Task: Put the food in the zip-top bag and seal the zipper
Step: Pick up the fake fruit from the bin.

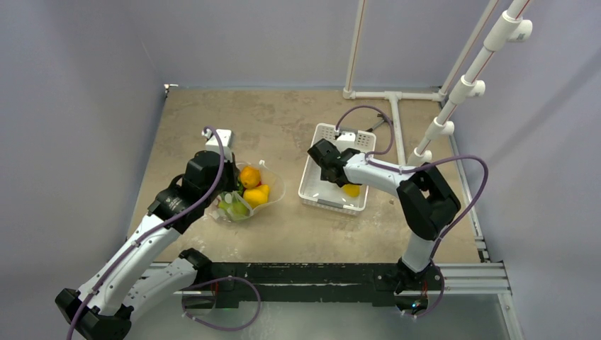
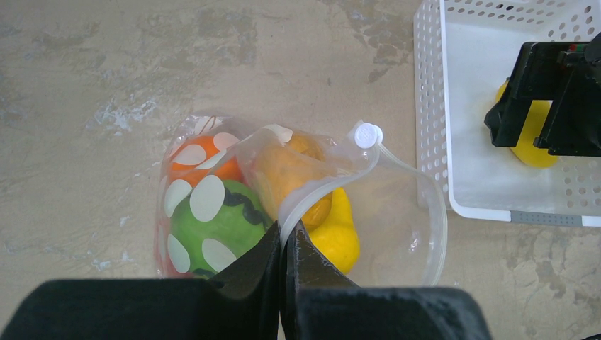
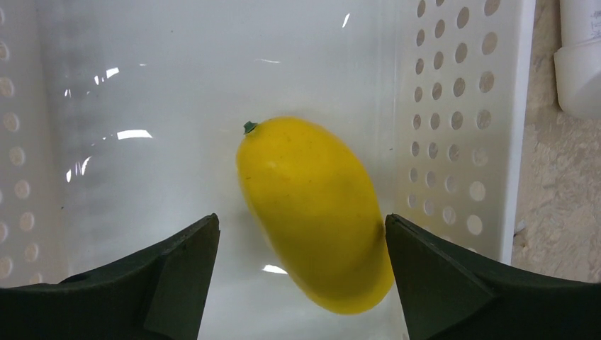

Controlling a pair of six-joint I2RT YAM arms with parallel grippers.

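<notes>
Tan table (image 1: 283, 113) — left hand (image 2: 285, 241) pinches bag (image 2: 418, 237); right hand (image 3: 300, 223) straddles yellow fruit (image 3: 312, 198).

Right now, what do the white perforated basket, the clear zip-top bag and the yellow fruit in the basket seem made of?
White perforated basket: rigid glossy plastic; round holes, sharp highlights on its floor.
Clear zip-top bag: thin soft plastic film; see-through, crinkled, glare patches.
Yellow mango-shaped fruit: probably hard plastic; smooth, dull sheen, green stem nub.

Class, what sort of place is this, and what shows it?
Probably a robot lab cell: left arm and right arm bolted to a rail, plain grey walls round the table, white pipe framing.
</notes>
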